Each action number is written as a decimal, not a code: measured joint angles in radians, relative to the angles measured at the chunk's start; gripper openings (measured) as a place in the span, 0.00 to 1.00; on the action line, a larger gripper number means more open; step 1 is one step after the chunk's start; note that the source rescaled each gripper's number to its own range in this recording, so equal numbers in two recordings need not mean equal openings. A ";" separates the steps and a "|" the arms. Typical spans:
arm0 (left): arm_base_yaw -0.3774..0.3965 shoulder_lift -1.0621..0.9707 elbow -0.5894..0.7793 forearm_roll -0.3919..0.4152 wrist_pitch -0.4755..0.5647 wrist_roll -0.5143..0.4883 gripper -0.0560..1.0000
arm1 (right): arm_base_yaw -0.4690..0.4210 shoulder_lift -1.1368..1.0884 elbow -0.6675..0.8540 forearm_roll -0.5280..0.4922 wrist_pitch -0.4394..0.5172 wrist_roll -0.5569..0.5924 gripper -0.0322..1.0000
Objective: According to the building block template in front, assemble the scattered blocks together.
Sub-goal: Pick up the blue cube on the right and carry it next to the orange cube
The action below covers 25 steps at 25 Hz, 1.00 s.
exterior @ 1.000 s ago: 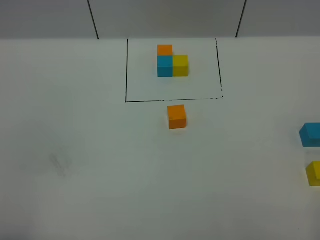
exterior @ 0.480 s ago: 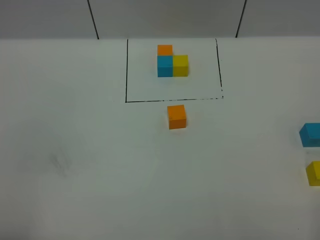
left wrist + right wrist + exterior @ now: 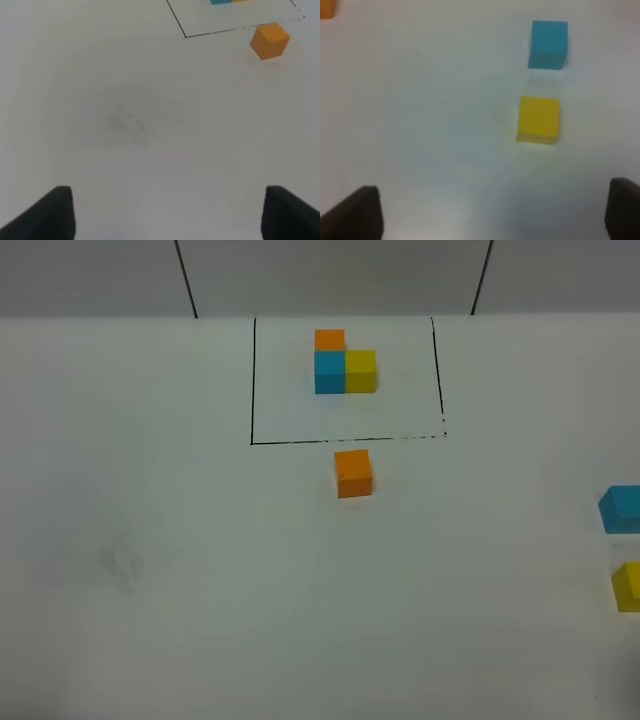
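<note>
The template (image 3: 345, 371) sits at the far middle of the counter (image 3: 180, 580): a black outline with an orange-blue-yellow L cluster inside. The loose orange cube (image 3: 353, 473) is just outside the outline's near line, not touching it. The blue cube (image 3: 622, 508) and yellow cube (image 3: 629, 586) are way off at the right edge, close together but apart. The left hand (image 3: 167, 215) is spread wide with nothing in it. The right hand (image 3: 490, 212) is the same deal, wide and empty, with those two cubes in front of it.
</note>
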State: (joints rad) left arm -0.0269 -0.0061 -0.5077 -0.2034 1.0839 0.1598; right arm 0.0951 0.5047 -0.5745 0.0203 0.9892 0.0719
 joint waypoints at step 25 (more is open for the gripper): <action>0.000 0.000 0.000 -0.002 0.000 -0.001 0.67 | -0.173 1.132 -0.334 0.002 -0.336 -0.112 0.85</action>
State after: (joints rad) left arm -0.0269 -0.0061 -0.5077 -0.2053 1.0839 0.1589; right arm -0.0783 1.6370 -0.9088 0.0219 0.6537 -0.0401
